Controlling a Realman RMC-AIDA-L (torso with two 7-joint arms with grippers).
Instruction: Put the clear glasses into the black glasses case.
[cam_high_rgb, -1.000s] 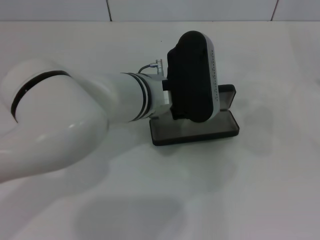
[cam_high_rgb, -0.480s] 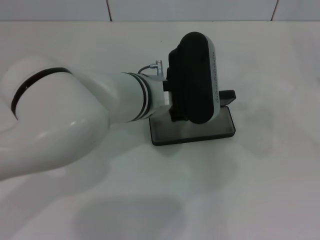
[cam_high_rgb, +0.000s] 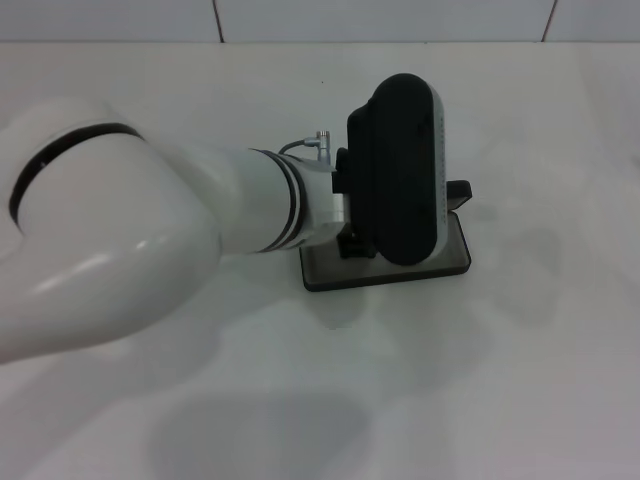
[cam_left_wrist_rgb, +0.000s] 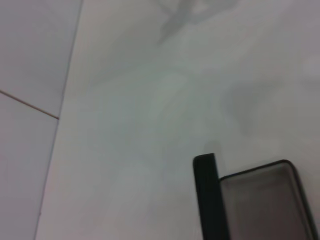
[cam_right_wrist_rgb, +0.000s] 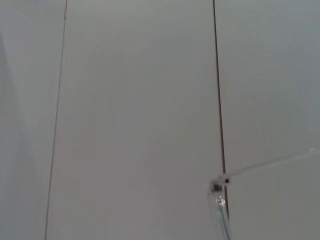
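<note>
my left arm has slid right over the open black glasses case (cam_high_rgb: 440, 262) on the surface (cam_high_rgb: 500, 380). left end effector state: can't tell. clear glasses (cam_right_wrist_rgb: 222, 205) show only by my right wrist, not yet in the case.

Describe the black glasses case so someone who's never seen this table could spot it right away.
Start from the big white left arm reaching across the white table; follow it to the black camera housing at its wrist. The black glasses case lies open just beneath and beyond that housing, partly hidden by it. It is the only low, flat, dark tray with rounded corners and a grey inside.
</note>
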